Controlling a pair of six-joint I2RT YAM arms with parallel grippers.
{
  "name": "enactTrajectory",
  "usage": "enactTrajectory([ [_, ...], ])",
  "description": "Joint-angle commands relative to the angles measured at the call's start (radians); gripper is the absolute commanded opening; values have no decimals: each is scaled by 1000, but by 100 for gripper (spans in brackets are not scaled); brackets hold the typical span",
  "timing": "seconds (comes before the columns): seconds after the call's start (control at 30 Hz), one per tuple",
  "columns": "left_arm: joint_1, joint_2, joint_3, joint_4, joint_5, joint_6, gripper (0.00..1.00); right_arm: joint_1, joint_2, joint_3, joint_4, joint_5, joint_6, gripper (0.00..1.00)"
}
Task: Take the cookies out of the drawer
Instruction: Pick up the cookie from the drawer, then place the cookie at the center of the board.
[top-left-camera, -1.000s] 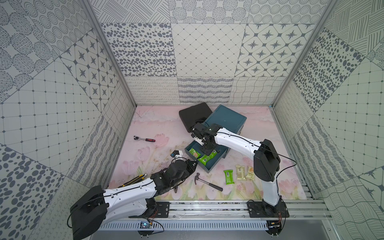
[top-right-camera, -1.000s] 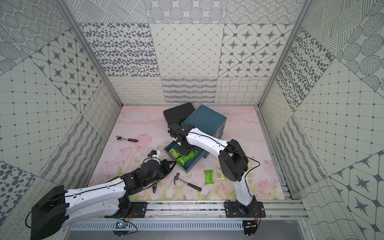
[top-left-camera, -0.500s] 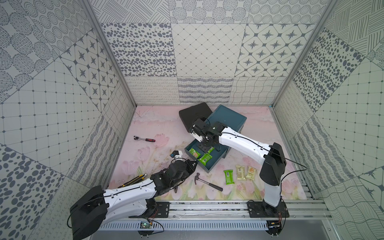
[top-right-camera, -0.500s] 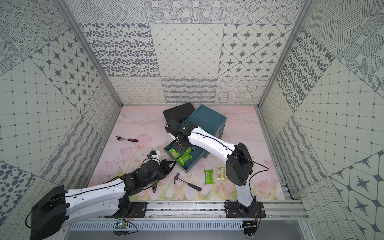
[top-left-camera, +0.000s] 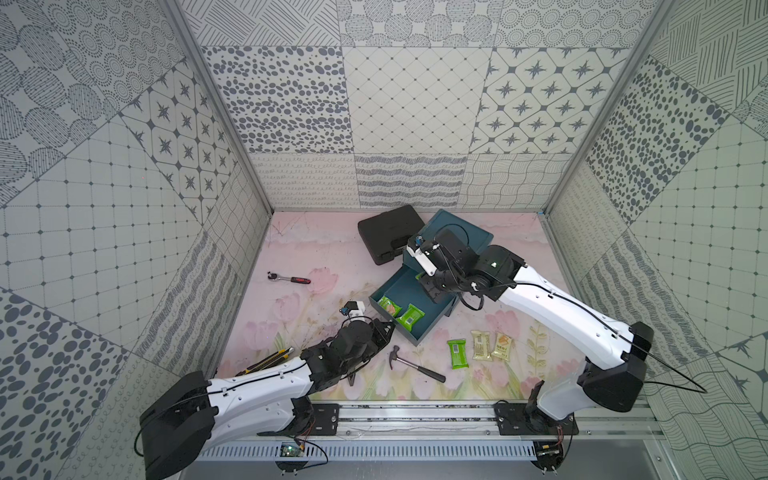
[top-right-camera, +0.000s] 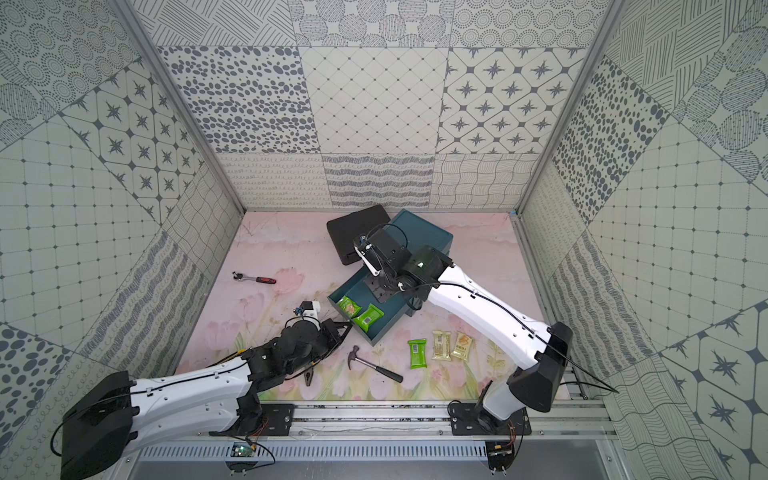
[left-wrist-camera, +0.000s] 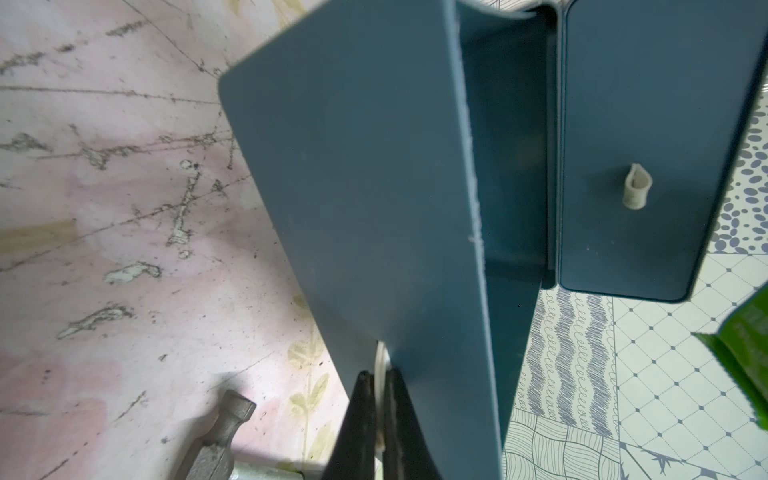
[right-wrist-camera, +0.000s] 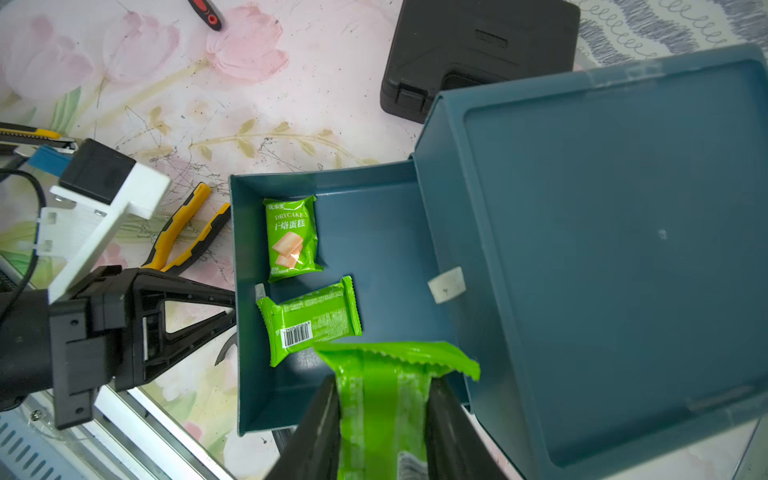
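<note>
**Desk front:** hammer (top-left-camera: 415, 365); three cookies out of the drawer, one green packet (top-left-camera: 457, 353) and two beige packets (top-left-camera: 481, 345), flat in a row.
**Left end effector** (left-wrist-camera: 376, 390): clamped on the drawer's white pull tab (left-wrist-camera: 379, 365).
**Drawer** (top-left-camera: 405, 286): open, with two green cookies (top-left-camera: 389, 306) flat on its floor.
**Right end effector** (right-wrist-camera: 382, 395): pinching a held green packet (right-wrist-camera: 395, 361) across its width, above the drawer.
**Handling (judged):** light; slippery, crinkly film; crushable contents. Grip gently across the narrow width.
**Behind:** teal cabinet (top-left-camera: 478, 235), black case (top-left-camera: 388, 232).
**Surface:** scuffed pink floral desk (top-left-camera: 316, 257).
**Room:** patterned tile walls (top-left-camera: 415, 104).
</note>
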Motion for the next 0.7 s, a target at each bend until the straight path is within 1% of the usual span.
enactTrajectory([
  [0.0, 1, -1, 7, 19, -51, 14, 0, -54, -89, -82, -39, 34, 108, 33],
  [0.17, 1, 1, 5, 17, -47, 12, 0, -221, -303, -311, -42, -46, 223, 32],
  [0.27, 1, 1, 5, 19, -44, 12, 0, -339, -393, -450, -35, -129, 289, 32],
  [0.33, 1, -1, 0, 24, -44, 11, 0, -400, -429, -545, 9, -165, 342, 32],
  [0.4, 0, -1, -8, 33, -46, 5, 0, -442, -432, -614, 50, -189, 375, 32],
  [0.53, 1, 2, -11, 37, -41, 2, 0, -546, -383, -710, 152, -201, 413, 31],
  [0.6, 1, 5, -11, 42, -38, 2, 0, -590, -339, -731, 210, -222, 410, 30],
  [0.67, 1, 5, -12, 41, -37, 1, 0, -613, -265, -730, 262, -240, 392, 30],
])
